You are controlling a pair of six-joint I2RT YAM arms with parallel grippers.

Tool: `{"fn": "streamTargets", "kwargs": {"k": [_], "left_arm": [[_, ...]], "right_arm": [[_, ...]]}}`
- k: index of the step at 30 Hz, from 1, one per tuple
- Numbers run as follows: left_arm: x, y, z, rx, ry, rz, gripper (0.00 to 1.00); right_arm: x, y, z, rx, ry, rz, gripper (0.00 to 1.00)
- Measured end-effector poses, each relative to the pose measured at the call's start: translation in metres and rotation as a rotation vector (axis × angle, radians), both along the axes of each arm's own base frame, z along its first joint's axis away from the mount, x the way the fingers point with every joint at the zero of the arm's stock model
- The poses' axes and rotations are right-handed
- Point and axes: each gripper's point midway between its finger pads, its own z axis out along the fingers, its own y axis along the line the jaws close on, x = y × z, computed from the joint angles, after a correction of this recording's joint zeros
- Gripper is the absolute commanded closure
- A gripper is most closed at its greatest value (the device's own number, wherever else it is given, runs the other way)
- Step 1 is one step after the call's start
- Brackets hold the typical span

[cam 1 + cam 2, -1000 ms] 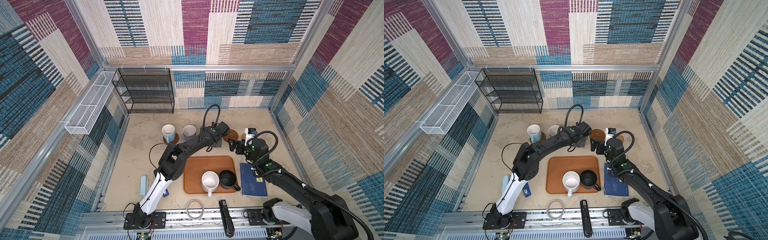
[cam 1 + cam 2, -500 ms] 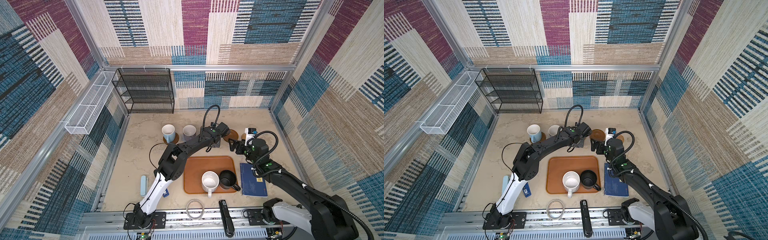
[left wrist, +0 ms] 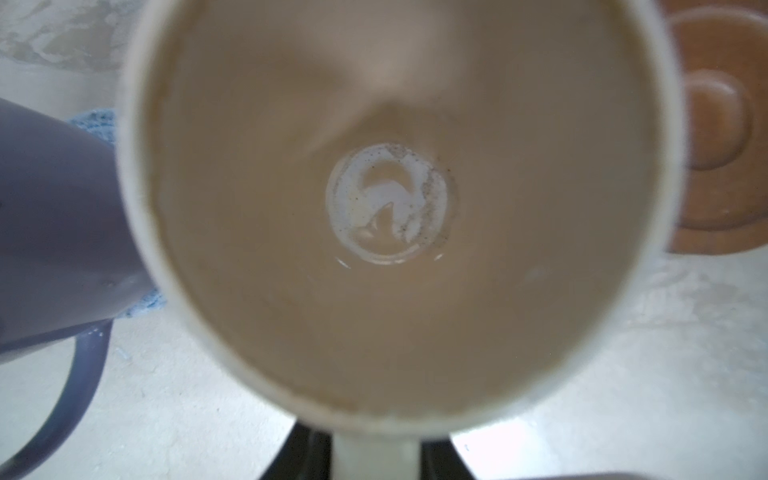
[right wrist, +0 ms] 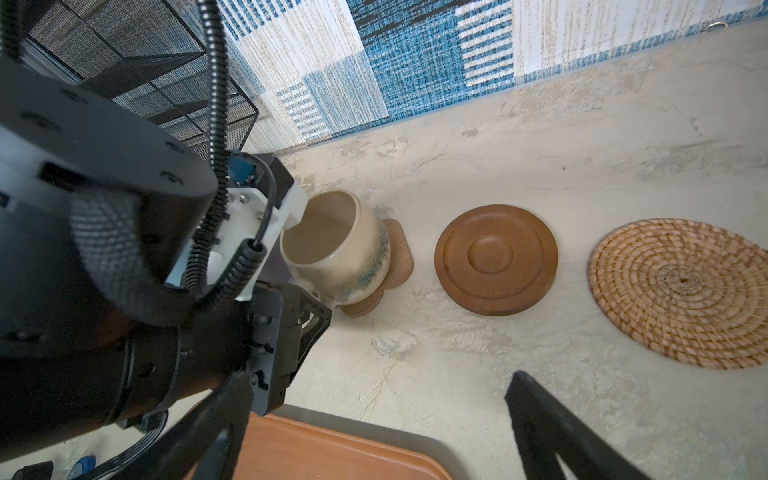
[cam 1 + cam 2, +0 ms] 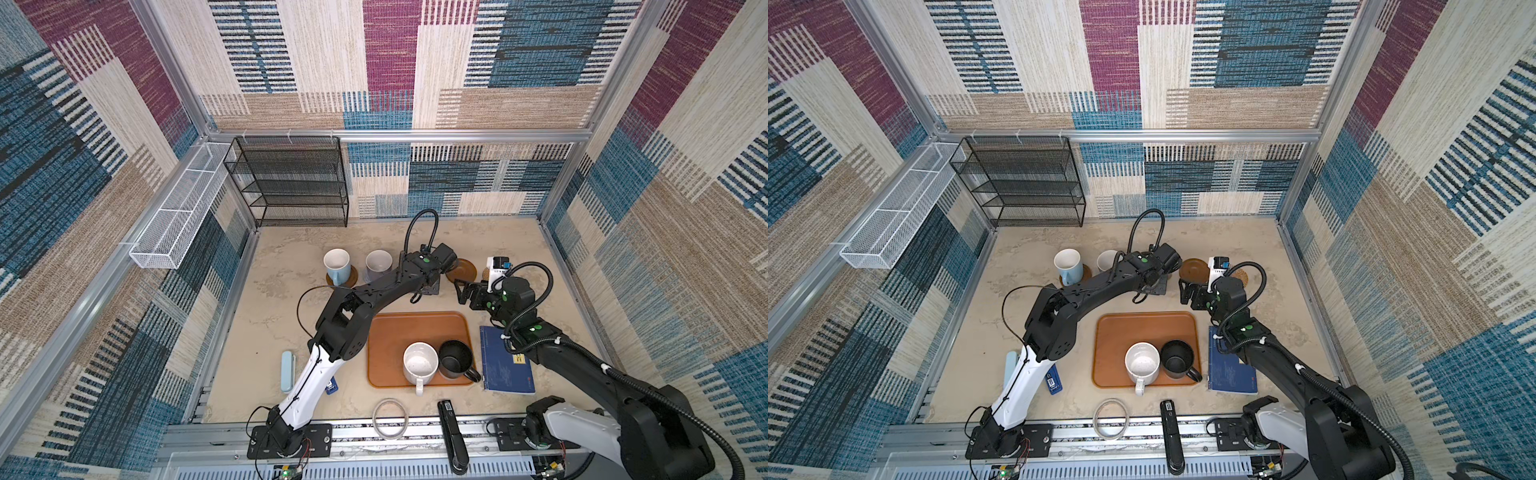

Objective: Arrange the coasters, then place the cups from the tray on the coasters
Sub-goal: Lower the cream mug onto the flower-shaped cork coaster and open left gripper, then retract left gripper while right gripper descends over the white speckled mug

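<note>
The squat beige cup (image 4: 336, 245) stands on the tan flower coaster (image 4: 399, 253). My left gripper (image 3: 376, 453) flanks its handle closely; whether the fingers still press cannot be told. The arm hides this cup in both top views. Beside it lie a dark brown wooden coaster (image 4: 496, 259) and the rattan coaster (image 4: 681, 291), both bare. The light blue cup (image 5: 336, 266) and the lavender cup (image 5: 379, 264) stand on coasters at the back. The speckled white cup (image 5: 420, 363) and the black cup (image 5: 456, 358) sit on the tray (image 5: 399, 328). My right gripper (image 4: 374, 424) hangs open and empty by the tray's far corner.
A dark blue book (image 5: 505, 365) lies right of the tray. Near the front edge lie a clear ring (image 5: 390, 419) and a black bar (image 5: 451, 428), with a pale blue case (image 5: 287, 371) to the left. A black wire rack (image 5: 291, 183) stands at the back left.
</note>
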Motion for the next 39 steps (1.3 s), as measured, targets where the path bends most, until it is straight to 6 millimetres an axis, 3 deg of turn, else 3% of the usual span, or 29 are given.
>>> {"fn": "streamTargets", "kwargs": {"k": [7,11,15,18,21,25,31,39], "left_arm": [[-0.011,-0.003,0.01,-0.061,0.016,-0.022,0.53],[-0.025,0.001,0.021,-0.129,0.015,-0.045,0.34],[-0.045,0.009,0.049,-0.232,-0.023,-0.073,0.12],[-0.056,0.015,0.075,-0.304,-0.068,-0.089,0.06],[-0.069,0.028,0.086,-0.337,-0.095,-0.095,0.05],[-0.097,0.053,0.095,-0.383,-0.111,-0.104,0.01],[-0.139,0.1,0.101,-0.423,-0.143,-0.092,0.01],[-0.18,0.155,0.096,-0.451,-0.198,-0.068,0.01]], "right_arm": [[0.0,0.0,-0.001,-0.001,0.002,0.0,0.02],[-0.004,0.0,0.002,0.007,0.004,0.005,0.03],[-0.008,0.001,0.016,0.033,-0.008,0.011,0.09],[-0.01,0.001,0.028,0.039,-0.009,0.008,0.08],[-0.013,0.002,0.037,0.038,0.002,0.003,0.04],[-0.023,0.025,0.042,0.03,0.039,0.076,0.0],[-0.056,0.09,0.048,-0.027,0.119,0.268,0.0],[-0.101,0.121,0.053,-0.103,0.198,0.433,0.01]]}}
